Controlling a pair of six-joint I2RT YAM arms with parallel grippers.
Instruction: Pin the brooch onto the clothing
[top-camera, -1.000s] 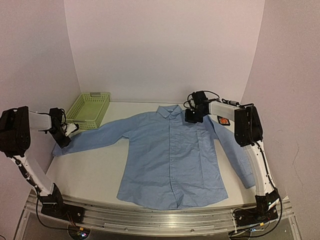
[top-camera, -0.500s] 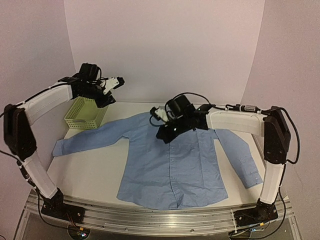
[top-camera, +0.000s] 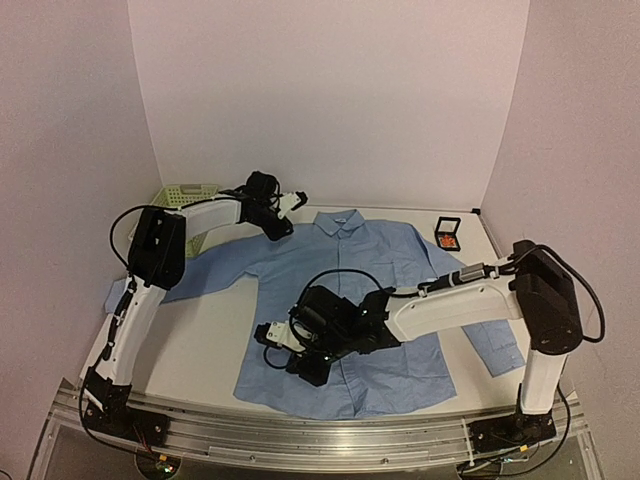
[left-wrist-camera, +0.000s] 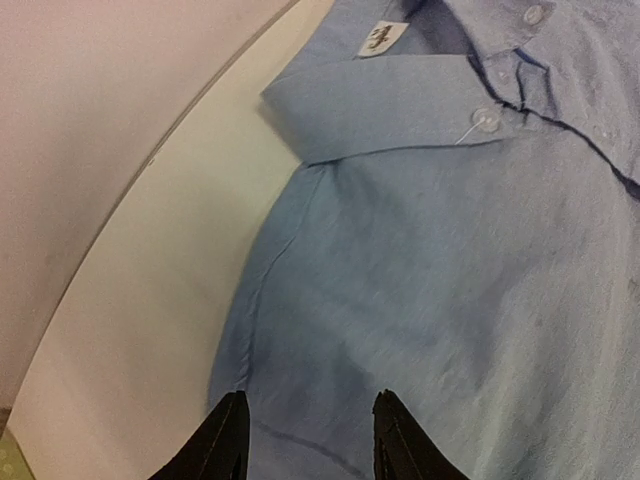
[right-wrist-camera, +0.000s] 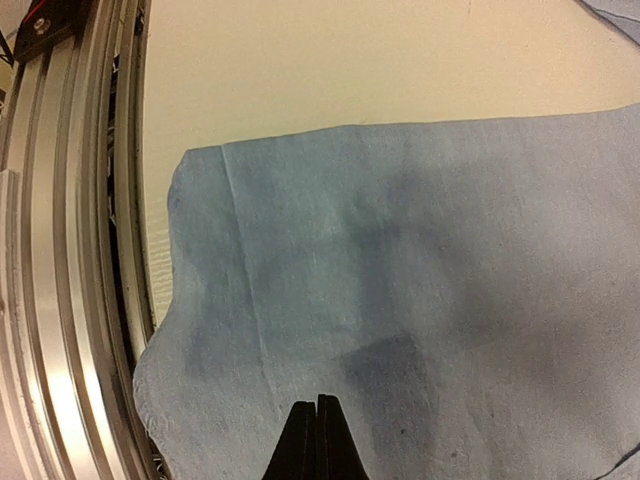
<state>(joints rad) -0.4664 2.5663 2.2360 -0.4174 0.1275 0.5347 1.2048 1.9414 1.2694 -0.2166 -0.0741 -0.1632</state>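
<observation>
From above, the shirt (top-camera: 360, 290) lies spread flat, front up. The brooch (top-camera: 449, 241) sits in a black box (top-camera: 447, 223) just beyond the shirt's far right shoulder, apart from both arms. The left gripper (top-camera: 272, 226) hangs over the shirt's left shoulder, and the right gripper (top-camera: 303, 366) hangs over its near hem.

At the left wrist, the fingers (left-wrist-camera: 228, 440) are parted and empty above the shoulder seam, short of the collar.

At the right wrist, the fingers (right-wrist-camera: 305, 440) are pressed together with nothing between them, over the shirt's hem corner.
</observation>
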